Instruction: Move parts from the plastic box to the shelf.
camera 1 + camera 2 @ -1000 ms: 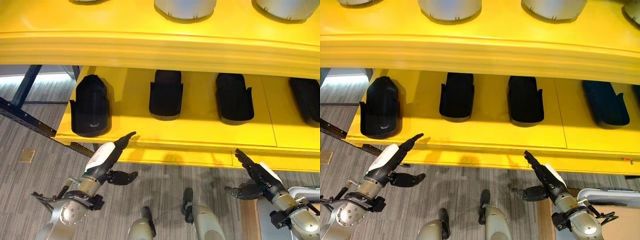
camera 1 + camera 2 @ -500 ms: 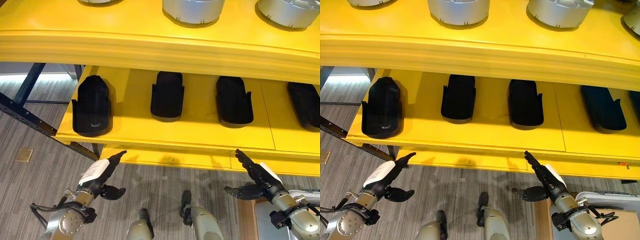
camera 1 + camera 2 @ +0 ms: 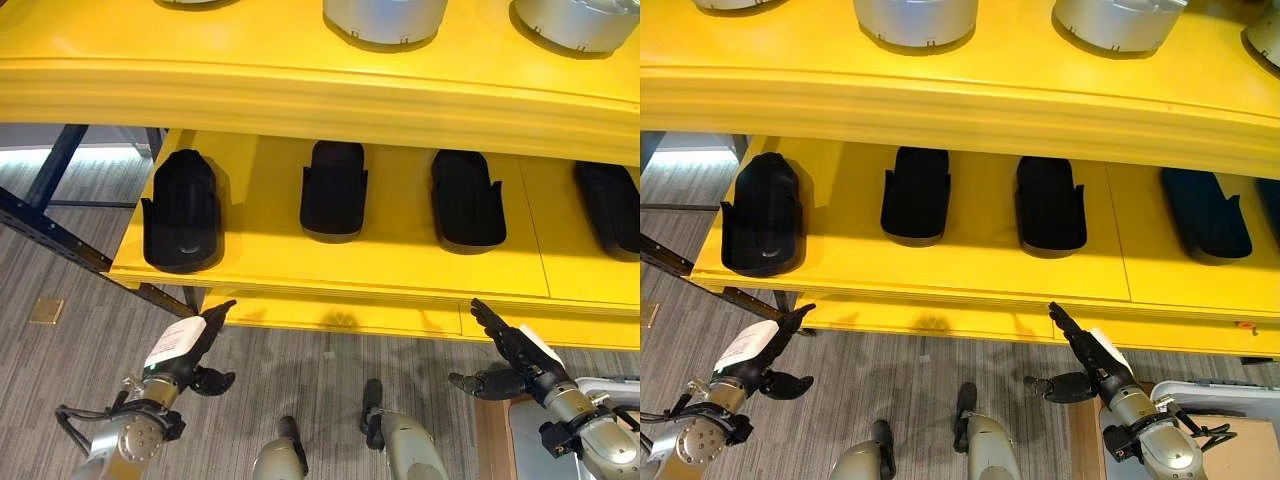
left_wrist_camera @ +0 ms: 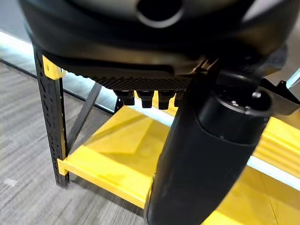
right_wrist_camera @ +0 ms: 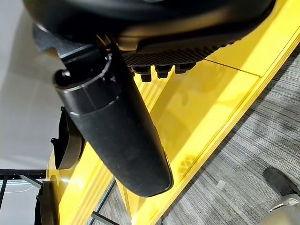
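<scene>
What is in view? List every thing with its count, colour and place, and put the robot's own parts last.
Moulded plastic parts: at least five, black, in a row on the lower yellow shelf, at and.
Round metal housings: at least three, silver-grey, on the upper shelf board, cut off by the view's top edge, such as and.
Shelf unit: one, yellow boards on a dark blue steel frame.
Plastic box: one, pale rim, at the lower right corner on the floor side.
Small plate: one, tan, on the grey floor at the left.
Left hand: dark, open, empty, below the shelf's front edge.
Right hand: dark, open, empty, below the shelf's front edge.
</scene>
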Tool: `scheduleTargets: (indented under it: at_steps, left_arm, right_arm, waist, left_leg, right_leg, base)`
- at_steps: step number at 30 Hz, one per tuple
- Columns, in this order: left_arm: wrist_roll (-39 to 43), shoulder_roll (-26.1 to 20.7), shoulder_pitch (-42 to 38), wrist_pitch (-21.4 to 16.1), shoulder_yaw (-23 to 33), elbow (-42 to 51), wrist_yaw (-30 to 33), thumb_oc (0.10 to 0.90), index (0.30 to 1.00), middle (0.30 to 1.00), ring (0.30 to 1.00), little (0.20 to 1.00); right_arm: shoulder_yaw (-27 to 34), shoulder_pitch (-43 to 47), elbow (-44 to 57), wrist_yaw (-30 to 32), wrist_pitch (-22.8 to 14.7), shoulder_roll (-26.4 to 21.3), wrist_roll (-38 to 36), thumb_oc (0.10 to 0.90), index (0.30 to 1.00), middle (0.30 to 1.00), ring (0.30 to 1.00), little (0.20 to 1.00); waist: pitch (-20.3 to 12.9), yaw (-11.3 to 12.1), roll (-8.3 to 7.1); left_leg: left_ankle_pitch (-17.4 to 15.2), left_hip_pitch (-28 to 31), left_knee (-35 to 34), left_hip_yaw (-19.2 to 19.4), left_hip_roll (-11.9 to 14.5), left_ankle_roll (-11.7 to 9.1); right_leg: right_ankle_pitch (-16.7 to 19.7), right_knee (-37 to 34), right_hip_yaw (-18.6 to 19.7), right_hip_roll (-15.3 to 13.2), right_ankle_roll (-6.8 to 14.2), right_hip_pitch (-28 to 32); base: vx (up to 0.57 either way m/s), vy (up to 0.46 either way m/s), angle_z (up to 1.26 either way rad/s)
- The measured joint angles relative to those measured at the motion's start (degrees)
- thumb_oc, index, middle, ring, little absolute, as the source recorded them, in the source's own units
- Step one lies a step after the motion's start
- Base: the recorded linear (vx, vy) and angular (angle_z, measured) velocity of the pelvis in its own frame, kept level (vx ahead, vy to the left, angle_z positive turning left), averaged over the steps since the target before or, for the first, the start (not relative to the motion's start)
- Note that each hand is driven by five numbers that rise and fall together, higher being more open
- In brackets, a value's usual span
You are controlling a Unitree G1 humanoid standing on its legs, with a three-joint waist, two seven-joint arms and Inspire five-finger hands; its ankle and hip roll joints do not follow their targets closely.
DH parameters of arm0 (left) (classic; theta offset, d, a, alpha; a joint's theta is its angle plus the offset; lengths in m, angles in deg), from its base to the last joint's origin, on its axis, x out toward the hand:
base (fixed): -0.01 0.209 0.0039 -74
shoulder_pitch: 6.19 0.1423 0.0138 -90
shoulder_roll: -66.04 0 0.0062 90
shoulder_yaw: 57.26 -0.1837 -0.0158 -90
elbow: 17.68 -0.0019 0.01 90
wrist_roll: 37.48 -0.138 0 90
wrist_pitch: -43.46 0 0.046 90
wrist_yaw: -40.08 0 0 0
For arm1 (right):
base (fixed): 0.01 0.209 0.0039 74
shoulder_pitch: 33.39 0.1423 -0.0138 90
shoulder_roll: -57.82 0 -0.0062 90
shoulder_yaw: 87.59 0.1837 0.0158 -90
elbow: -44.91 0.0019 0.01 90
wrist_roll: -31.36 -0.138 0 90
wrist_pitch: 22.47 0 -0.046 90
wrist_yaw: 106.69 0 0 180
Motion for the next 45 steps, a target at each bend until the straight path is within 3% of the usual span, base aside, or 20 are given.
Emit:
scheduleTargets:
  at_steps: [4,19,45]
  left_arm:
    - [-0.98,0.02,-0.12,0.52,0.07,-0.56,1.22,0.900,1.000,1.000,1.000,1.000]
    - [-4.77,0.02,-1.65,1.26,2.97,-1.30,4.44,0.900,1.000,1.000,1.000,1.000]
    - [-10.24,-0.37,-8.52,3.73,2.89,-7.99,7.15,0.900,1.000,1.000,1.000,1.000]
  right_arm:
    - [0.01,0.00,0.00,0.19,0.48,0.13,0.00,0.900,1.000,1.000,1.000,1.000]
    - [0.01,0.03,-0.01,0.38,0.86,0.15,0.01,0.900,1.000,1.000,1.000,1.000]
    - [0.02,2.16,-0.08,0.35,0.97,0.16,0.00,0.900,1.000,1.000,1.000,1.000]
  waist:
    - [-1.39,0.02,0.03]
    - [-1.42,-0.07,0.06]
    - [-1.41,-1.45,0.06]
  left_leg:
    - [0.01,-0.42,0.11,0.26,0.01,0.00]
    - [-0.11,-1.04,0.82,0.86,0.25,0.08]
    - [-0.56,-0.99,0.95,1.63,0.47,0.23]
  right_leg:
    - [0.25,0.40,0.25,0.05,-0.24,-0.81]
    - [0.71,-0.45,0.86,0.29,0.43,-1.34]
    - [0.71,-0.62,1.50,0.60,0.41,-1.61]
  base:
    - [0.00,0.012,-0.03]
    - [0.00,0.003,-0.01]
    - [0.00,0.001,-0.01]
